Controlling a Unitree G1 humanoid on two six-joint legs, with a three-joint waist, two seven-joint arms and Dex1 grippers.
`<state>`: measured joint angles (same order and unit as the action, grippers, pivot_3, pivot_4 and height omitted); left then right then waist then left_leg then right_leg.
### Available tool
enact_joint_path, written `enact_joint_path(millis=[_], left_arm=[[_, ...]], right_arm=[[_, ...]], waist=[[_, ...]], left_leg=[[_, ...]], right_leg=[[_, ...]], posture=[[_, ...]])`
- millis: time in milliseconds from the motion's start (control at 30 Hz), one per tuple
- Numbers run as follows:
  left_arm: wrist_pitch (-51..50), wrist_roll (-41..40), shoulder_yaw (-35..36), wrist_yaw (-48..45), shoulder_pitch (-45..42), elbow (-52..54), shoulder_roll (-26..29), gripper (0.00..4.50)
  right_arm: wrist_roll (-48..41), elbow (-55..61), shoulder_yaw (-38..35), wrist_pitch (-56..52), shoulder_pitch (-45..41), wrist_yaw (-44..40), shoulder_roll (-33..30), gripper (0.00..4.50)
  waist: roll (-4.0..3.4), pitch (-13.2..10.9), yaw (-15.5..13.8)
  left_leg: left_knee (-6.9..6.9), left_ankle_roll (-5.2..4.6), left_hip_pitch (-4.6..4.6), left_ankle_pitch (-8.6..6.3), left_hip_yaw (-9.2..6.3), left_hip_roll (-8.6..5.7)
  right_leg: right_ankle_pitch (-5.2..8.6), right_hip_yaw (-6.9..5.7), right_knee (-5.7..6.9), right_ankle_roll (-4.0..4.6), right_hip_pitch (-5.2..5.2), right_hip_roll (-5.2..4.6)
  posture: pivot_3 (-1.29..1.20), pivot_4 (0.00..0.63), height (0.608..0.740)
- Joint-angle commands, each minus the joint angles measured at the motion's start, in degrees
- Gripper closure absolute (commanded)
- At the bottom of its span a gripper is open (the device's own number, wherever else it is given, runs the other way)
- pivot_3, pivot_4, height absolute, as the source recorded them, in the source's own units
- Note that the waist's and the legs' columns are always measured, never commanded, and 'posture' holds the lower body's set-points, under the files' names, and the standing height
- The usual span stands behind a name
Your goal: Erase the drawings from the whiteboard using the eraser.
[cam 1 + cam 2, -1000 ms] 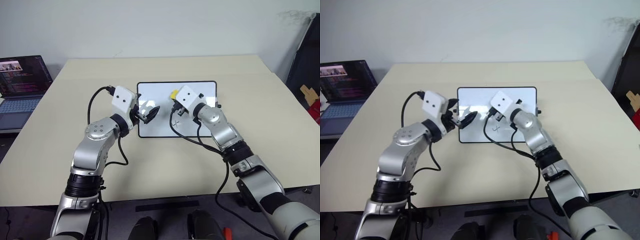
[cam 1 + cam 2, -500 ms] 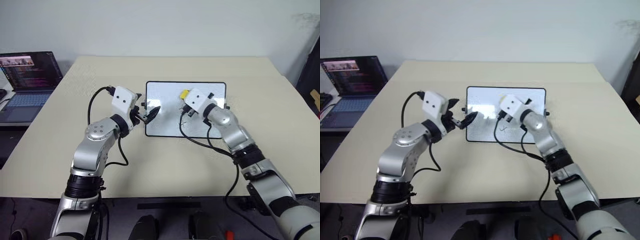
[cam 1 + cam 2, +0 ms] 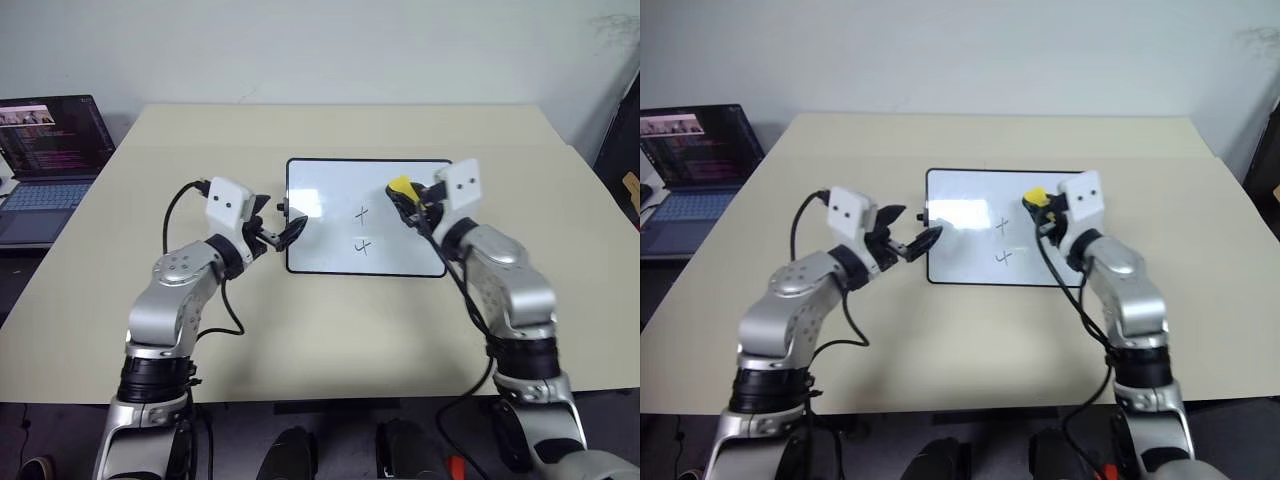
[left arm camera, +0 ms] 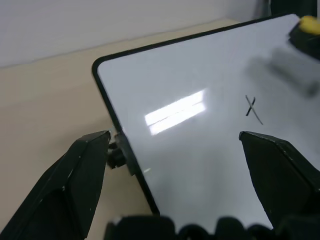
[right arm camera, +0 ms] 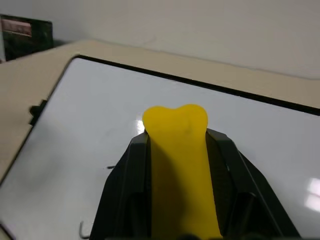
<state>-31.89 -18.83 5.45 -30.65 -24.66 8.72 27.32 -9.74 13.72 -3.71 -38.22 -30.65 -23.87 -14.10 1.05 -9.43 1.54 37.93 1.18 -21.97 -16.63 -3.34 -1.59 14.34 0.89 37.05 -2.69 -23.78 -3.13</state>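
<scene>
Currently on the beige table: the whiteboard is lying flat at frame centre, bearing two drawings, a cross above a "4", right of middle. The right gripper is clamping the yellow eraser tight between its fingers, hovering over the board's upper right part, just right of the cross. The left gripper is standing spread and empty at the board's left edge, beside the small knob. Step in hand, by my reckoning: erasing, with two marks remaining. The next move is calling for lowering the eraser and sweeping left across both marks. Open tabletop is lying all round; a laptop is sitting well apart at upper left.
</scene>
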Motion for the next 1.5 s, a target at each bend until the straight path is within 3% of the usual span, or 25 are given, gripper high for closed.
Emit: enact_joint_path(millis=[33,233,433,567,733,1100,1300,1500], left_arm=[[0.7,-1.0,1.6,-2.1,3.9,3.9,2.1,0.0],[2.2,-2.0,0.9,-4.0,7.6,5.6,1.5,0.0],[3.8,-1.2,-0.8,-4.8,7.5,4.7,1.6,0.0],[4.4,-1.2,-0.8,-4.5,6.9,3.5,1.0,0.0],[4.9,-1.3,-0.6,-4.7,6.5,3.1,1.0,0.0],[5.0,-1.1,-0.9,-4.5,5.9,3.8,0.9,0.0],[5.1,-0.9,-1.0,-4.5,5.9,4.1,0.8,0.0],[5.2,-0.9,-1.4,-4.9,5.5,3.9,0.7,0.0]], right_arm=[[-3.3,10.2,-3.3,-2.6,8.7,-1.4,-3.1,3.36],[-7.7,21.4,-5.0,-5.8,23.4,-1.4,-4.4,3.36],[-3.1,24.5,3.3,-2.7,29.7,0.0,-7.5,3.36],[3.8,20.9,10.2,3.8,27.2,2.1,-8.8,3.36],[11.5,11.1,16.3,12.6,17.0,4.8,-7.0,3.36],[18.0,-15.2,18.6,20.9,-6.3,5.9,-1.7,3.36],[20.1,-20.2,20.0,21.5,-9.2,4.3,-1.3,3.36],[23.8,-20.6,24.9,20.6,-6.0,0.7,-2.3,3.36]], waist=[[0.0,0.0,0.0],[0.0,0.0,-0.2],[-0.01,0.0,0.3],[0.0,0.0,0.2],[0.0,0.0,0.3],[0.0,0.0,0.1],[0.0,0.0,0.2],[0.0,0.0,0.3]], left_leg=[[-0.07,0.0,-0.04,-0.01,0.01,-0.01],[0.0,-0.21,-0.17,-0.2,0.07,-0.02],[0.03,-0.31,0.26,-0.25,0.1,-0.01],[0.04,-0.3,0.33,-0.24,0.09,0.0],[0.08,-0.18,0.32,-0.18,0.11,-0.03],[0.05,-0.03,0.21,-0.09,0.11,-0.03],[0.05,-0.03,0.15,-0.09,0.13,-0.03],[0.06,-0.04,0.19,-0.1,0.16,-0.02]], right_leg=[[0.01,0.0,-0.08,-0.01,-0.02,-0.01],[0.06,0.06,-0.03,-0.05,-0.15,-0.05],[0.06,-0.01,0.01,-0.07,0.26,0.01],[0.06,-0.05,0.08,-0.07,0.27,0.07],[0.05,-0.03,0.07,-0.07,0.27,0.07],[0.05,-0.05,-0.01,-0.05,0.17,0.04],[0.05,-0.03,0.0,-0.05,0.11,0.02],[0.04,0.0,0.07,-0.05,0.1,0.02]], posture=[[0.0,0.15,0.74],[0.0,0.15,0.74],[0.0,0.15,0.74],[0.0,0.15,0.74],[0.0,0.15,0.74],[0.0,0.15,0.74],[0.0,0.15,0.74],[0.0,0.15,0.74]])
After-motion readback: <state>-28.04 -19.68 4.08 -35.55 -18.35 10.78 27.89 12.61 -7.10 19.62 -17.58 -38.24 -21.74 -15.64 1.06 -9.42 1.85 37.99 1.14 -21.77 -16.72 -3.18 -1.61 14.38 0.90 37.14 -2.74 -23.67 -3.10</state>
